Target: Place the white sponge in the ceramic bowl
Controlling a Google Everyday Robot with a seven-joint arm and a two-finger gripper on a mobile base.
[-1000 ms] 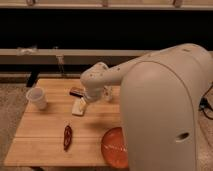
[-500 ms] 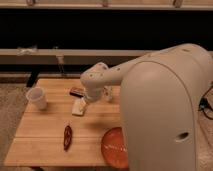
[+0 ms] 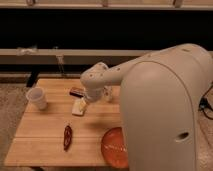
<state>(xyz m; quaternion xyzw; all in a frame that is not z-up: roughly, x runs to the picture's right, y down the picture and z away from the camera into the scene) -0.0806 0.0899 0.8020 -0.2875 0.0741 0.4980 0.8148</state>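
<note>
The wooden table (image 3: 45, 145) lay beneath the gripper (image 3: 86, 100); whether the gripper was spread or closed could not be told. The ceramic bowl (image 3: 112, 147) sat nearer the camera, well apart to its right. The white sponge (image 3: 79, 107) lay on the table just beside it, lower left.

Looks like a robot lab or office: wooden bench (image 3: 45, 131) on speckled carpet (image 3: 11, 102), end effector (image 3: 86, 101) low over the bench's middle.
</note>
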